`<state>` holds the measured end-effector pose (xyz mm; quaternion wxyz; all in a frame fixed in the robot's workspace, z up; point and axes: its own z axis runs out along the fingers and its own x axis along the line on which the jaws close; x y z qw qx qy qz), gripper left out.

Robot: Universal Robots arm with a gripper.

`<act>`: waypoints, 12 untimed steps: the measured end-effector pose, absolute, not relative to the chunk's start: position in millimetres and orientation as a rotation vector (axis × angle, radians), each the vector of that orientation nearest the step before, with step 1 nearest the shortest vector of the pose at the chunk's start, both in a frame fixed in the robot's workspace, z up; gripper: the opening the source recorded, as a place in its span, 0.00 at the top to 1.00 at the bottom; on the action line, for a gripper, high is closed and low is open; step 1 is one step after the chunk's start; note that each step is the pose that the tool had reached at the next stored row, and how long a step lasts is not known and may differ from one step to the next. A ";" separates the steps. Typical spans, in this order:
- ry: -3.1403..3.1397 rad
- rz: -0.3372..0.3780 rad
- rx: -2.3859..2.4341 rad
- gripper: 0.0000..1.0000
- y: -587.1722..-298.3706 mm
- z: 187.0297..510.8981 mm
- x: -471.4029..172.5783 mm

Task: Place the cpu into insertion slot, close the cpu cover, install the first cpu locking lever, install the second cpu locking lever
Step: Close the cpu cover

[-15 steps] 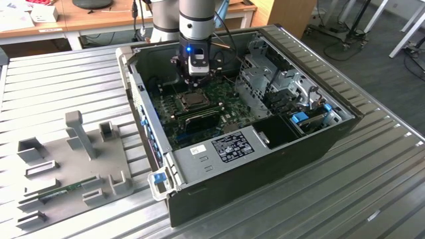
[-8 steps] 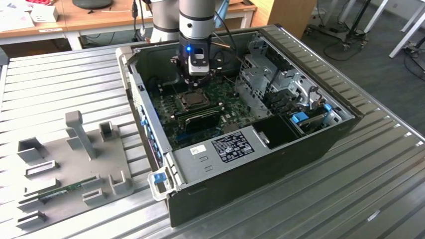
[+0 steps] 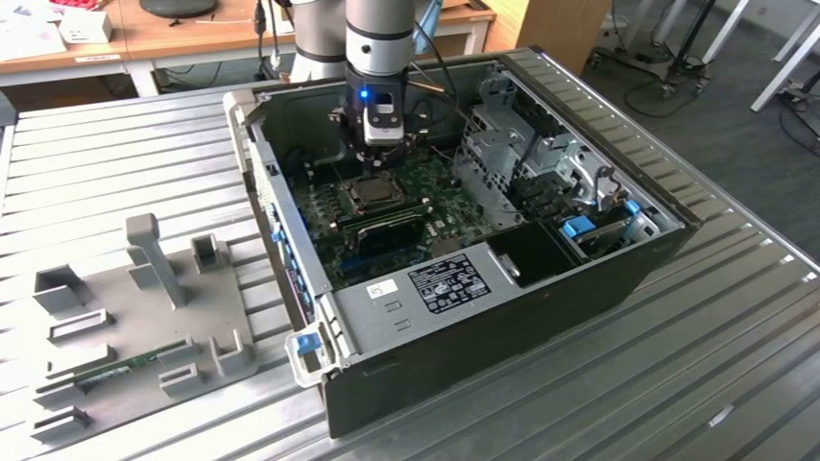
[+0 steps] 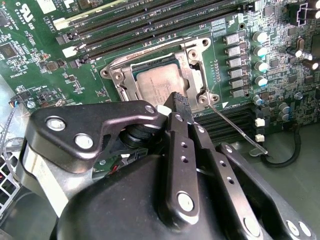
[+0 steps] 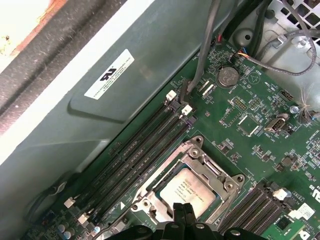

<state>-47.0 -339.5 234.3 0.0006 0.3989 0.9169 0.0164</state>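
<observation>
Gripper (image 5: 183, 208) pinched closed, empty — at the cpu cover (image 5: 215, 167), cpu (image 5: 187, 192) beneath.

An open computer case (image 3: 513, 317) lies on a ribbed metal table (image 3: 717, 365). The robot arm (image 3: 379, 38) reaches straight down into it. The gripper (image 3: 382, 154) hangs just above the green circuit board (image 3: 384, 235), close over the square socket (image 3: 375, 195) with its silvery frame. At the exterior view's left, a grey holder tray (image 3: 154, 322) sits on the table with a memory stick (image 3: 122, 366) on it. A wooden desk (image 3: 192, 34) stands behind.
</observation>
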 end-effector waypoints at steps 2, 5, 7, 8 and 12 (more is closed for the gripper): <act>2.889 0.052 1.232 0.90 -339.5 234.3 -47.1; 2.913 0.052 1.174 0.90 -339.5 234.3 -47.0; 2.930 0.052 1.132 0.90 -339.5 234.3 -47.0; 2.938 0.052 1.111 0.90 -339.5 234.3 -47.0; 2.971 0.053 1.020 0.90 -339.5 234.3 -47.0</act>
